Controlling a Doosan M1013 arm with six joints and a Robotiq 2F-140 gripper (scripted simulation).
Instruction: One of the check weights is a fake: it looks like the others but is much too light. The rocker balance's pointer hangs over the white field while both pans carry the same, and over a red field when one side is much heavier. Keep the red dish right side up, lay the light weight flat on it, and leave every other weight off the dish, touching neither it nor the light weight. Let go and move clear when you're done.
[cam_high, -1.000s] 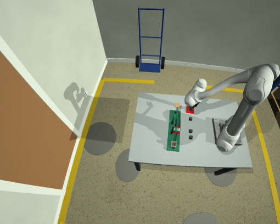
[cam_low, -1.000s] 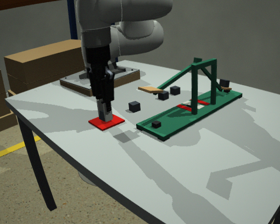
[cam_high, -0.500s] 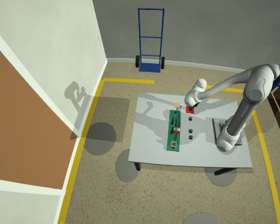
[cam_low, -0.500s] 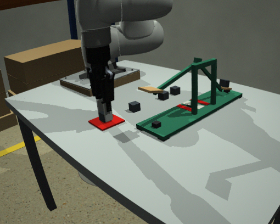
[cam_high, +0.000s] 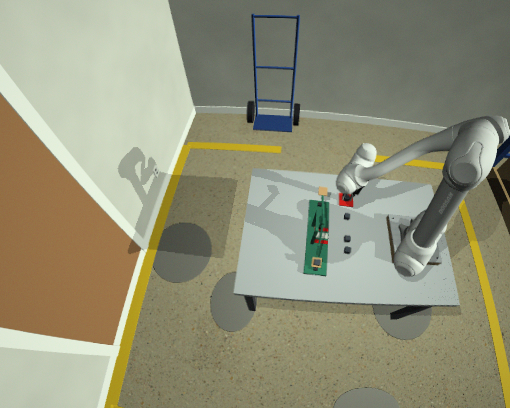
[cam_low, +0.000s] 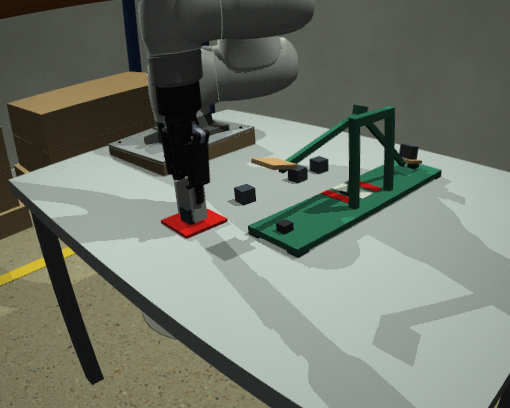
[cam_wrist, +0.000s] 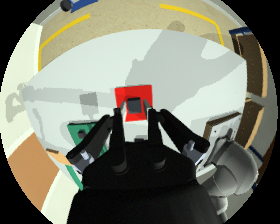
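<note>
The red dish (cam_low: 194, 223) lies flat, right side up, on the table's near left; it also shows in the wrist view (cam_wrist: 133, 102). A dark cube weight (cam_wrist: 134, 107) rests on it. My gripper (cam_low: 192, 211) stands upright over the dish, its fingers on either side of this weight and slightly parted from it. Three more weights (cam_low: 245, 194) (cam_low: 298, 174) (cam_low: 318, 164) sit on the table, off the dish. A small dark block lies on the green balance's base (cam_low: 345, 205). Another (cam_low: 408, 150) weight sits on the far pan, which hangs low; the tan near pan (cam_low: 273, 163) is raised and empty.
The arm's base plate (cam_low: 185, 142) is at the table's back left. Cardboard boxes (cam_low: 75, 115) stand beyond the left edge. A blue hand truck (cam_high: 273, 75) stands by the far wall. The balance frame (cam_low: 372, 150) rises right of the dish.
</note>
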